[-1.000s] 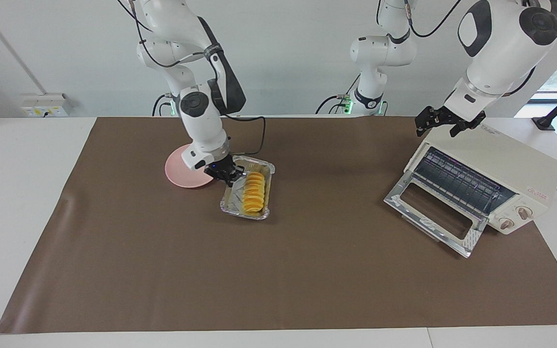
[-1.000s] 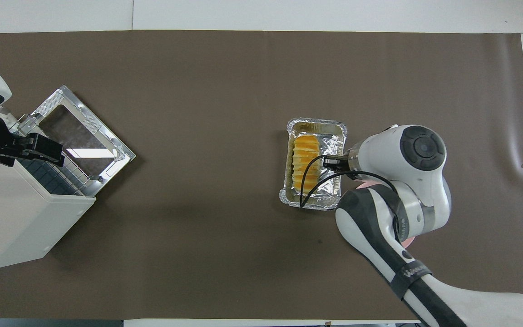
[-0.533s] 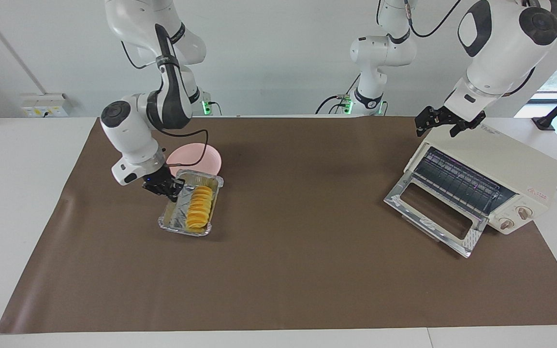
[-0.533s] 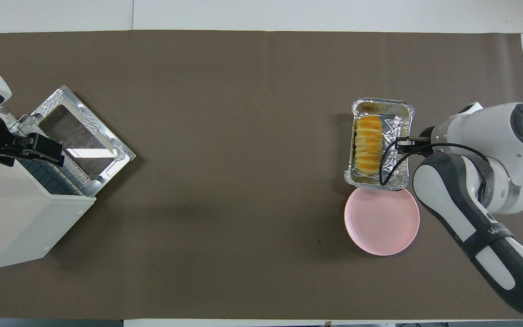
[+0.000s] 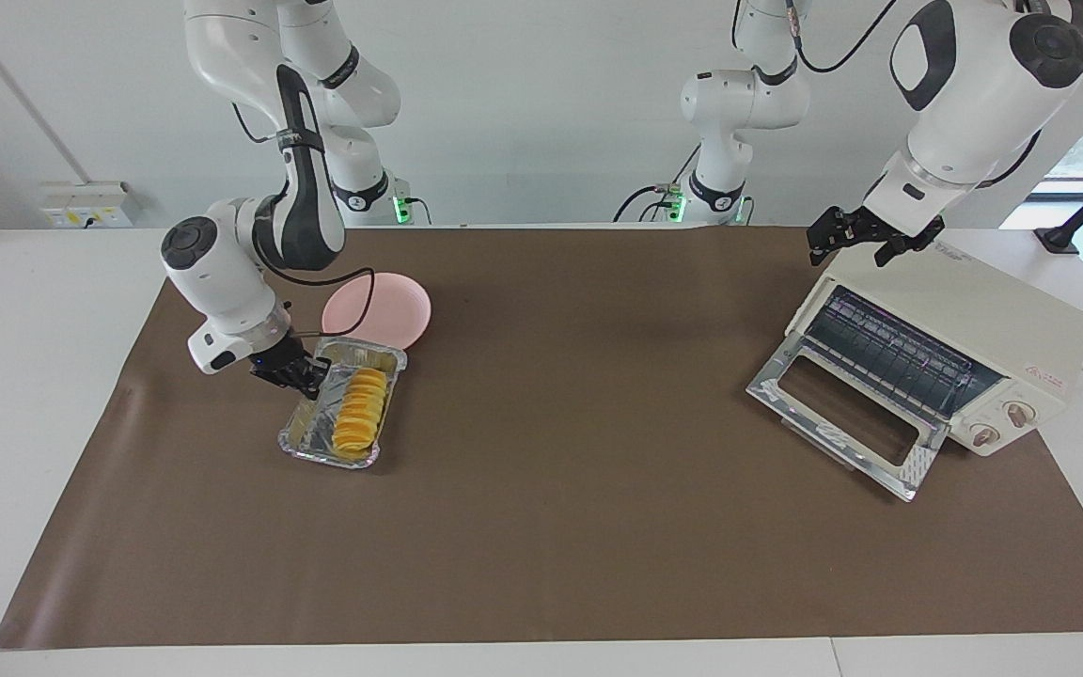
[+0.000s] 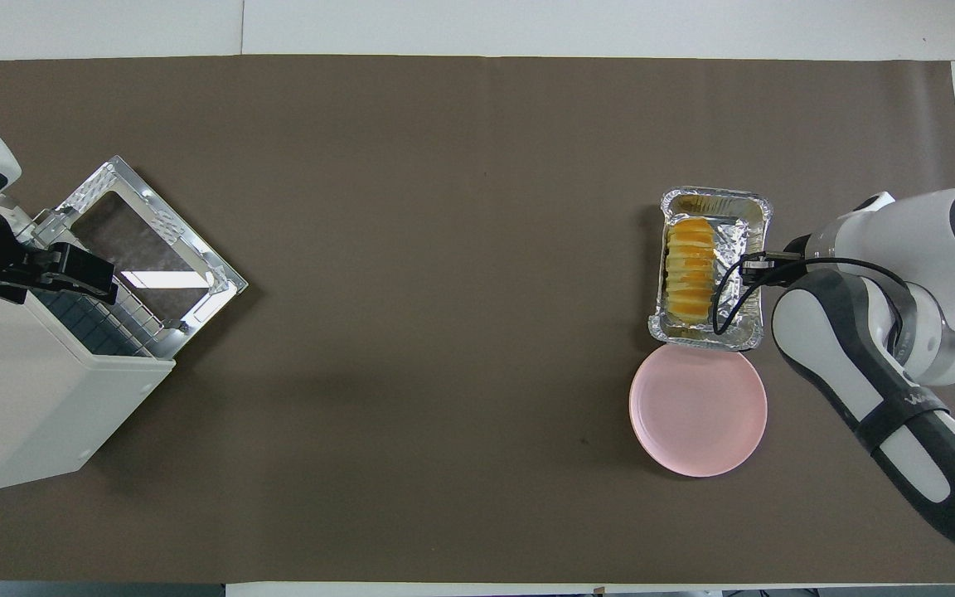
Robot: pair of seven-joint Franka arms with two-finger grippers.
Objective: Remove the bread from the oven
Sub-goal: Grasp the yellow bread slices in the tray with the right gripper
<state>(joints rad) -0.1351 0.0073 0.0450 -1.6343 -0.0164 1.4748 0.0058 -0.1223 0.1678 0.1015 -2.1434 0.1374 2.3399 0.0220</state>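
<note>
Foil tray (image 5: 316,442) pinched at its rim by right end effector (image 5: 302,378).
Holding one bread (image 5: 359,420); beside one pink plate (image 5: 391,306). Left end effector (image 5: 859,235), grip unreadable, over one open oven (image 5: 965,329).

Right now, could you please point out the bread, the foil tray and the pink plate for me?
bread (image 6: 689,269), overhead view, middle of its ridged top.
foil tray (image 6: 718,199), overhead view, rim at the end farthest from the robots.
pink plate (image 6: 698,412), overhead view, bare centre.

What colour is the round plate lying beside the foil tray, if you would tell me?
The plate is plain pale pink, clearest in the overhead view.
</note>
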